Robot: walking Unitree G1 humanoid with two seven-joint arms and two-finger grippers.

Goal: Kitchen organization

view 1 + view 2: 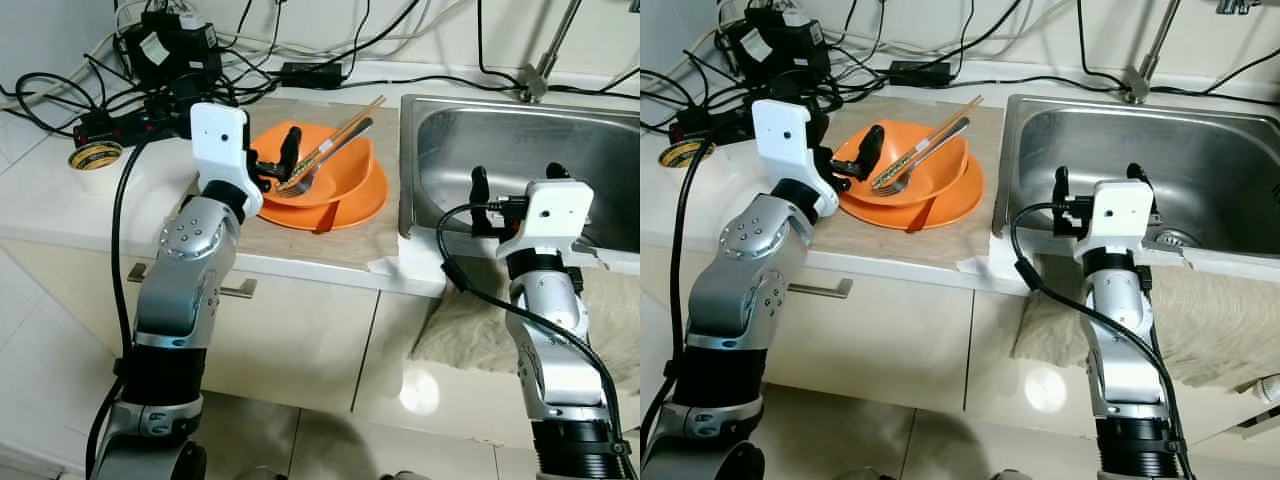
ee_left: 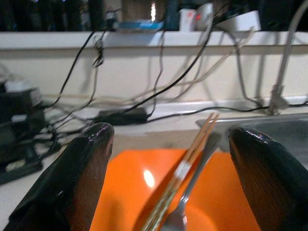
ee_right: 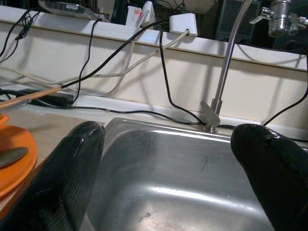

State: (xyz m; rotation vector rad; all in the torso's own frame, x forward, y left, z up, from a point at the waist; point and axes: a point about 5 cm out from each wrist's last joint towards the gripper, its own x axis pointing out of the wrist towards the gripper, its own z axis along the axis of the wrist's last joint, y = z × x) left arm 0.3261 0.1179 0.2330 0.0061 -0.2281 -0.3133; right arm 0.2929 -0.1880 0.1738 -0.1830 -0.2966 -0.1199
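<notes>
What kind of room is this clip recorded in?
Most likely a home kitchen: a steel sink with a tap is set into a white countertop above cabinet doors, and an orange bowl holding a fork and chopsticks sits beside it.

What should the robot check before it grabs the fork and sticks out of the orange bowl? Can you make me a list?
1. Left claw open wide enough: ok, its fingers stand well apart in the left wrist view.
2. Left claw lined up: ok, it sits at the orange bowl's near rim, aimed at the fork and chopsticks.
3. Fork and chopsticks reachable: ok, both lie across the bowl, with the chopstick ends sticking past the far rim.
4. Bowl steady: ok, it rests flat on an orange plate on the counter.
5. Sink free for dropping things in: ok, the basin looks bare.
6. Right claw out of the way: ok, open at the sink's front edge.
</notes>
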